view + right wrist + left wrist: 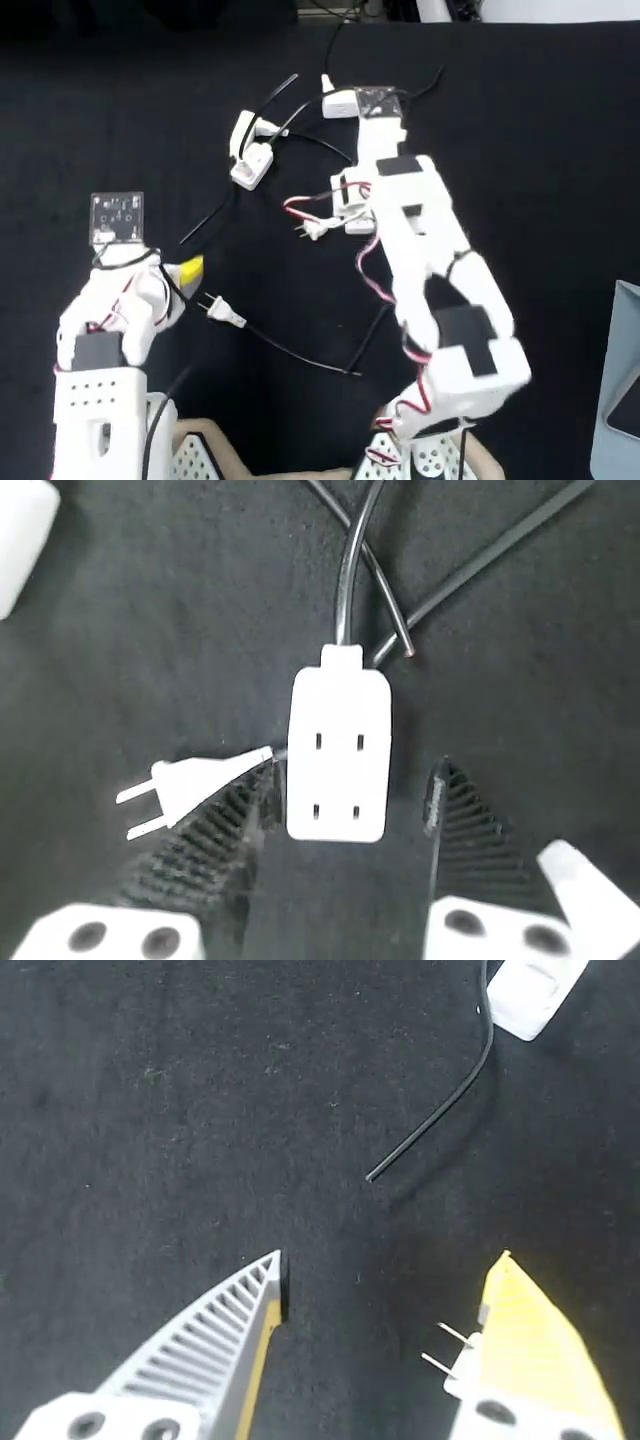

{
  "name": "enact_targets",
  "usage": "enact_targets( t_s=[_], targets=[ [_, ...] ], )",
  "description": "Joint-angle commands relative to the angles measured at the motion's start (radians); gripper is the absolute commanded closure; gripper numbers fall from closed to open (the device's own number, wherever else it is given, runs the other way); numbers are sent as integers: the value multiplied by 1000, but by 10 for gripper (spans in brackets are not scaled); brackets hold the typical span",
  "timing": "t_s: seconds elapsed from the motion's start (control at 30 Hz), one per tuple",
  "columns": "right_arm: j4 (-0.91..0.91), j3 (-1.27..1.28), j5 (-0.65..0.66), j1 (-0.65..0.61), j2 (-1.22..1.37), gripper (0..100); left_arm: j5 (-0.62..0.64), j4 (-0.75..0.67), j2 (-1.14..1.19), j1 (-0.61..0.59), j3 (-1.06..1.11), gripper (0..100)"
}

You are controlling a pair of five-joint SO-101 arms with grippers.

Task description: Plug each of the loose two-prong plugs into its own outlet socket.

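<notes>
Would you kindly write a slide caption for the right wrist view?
Right hand open around the end of a white outlet on black cloth, a loose plug lying alongside.

White shells point(420, 215), black servos point(97, 350) and red wires point(372, 280) are forming both arms point(105, 400) point(430, 250). Yellow is coating one left gripper point(390, 1260) finger point(530, 1330).

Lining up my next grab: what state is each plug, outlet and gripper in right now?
Outlet block: both sockets empty.
Right gripper: open, a finger on either side of that block.
Plug beside that block: loose, unplugged.
Middle plug: seated in a white outlet.
Plug by the left arm: loose, prongs bare.
Left gripper: open, gripping nothing.
</notes>
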Motion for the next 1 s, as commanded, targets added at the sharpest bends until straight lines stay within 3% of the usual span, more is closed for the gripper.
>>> enact_targets(
  t_s=[0.0,0.27,0.53,0.63,0.97],
  targets=[
    [-20,-102,-12,-2,61,765,6,-20,-95,-10,36,690],
    [-23,-142,-12,-3,165,772,5,-6,-190,-12,87,690],
    [-23,-143,-9,2,154,919,5,35,-233,-10,88,690],
    [-15,-139,-9,14,84,985,5,34,-236,-12,96,690],
    [48,-21,-3,91,-344,986,5,34,-239,-12,99,690]
  ],
)
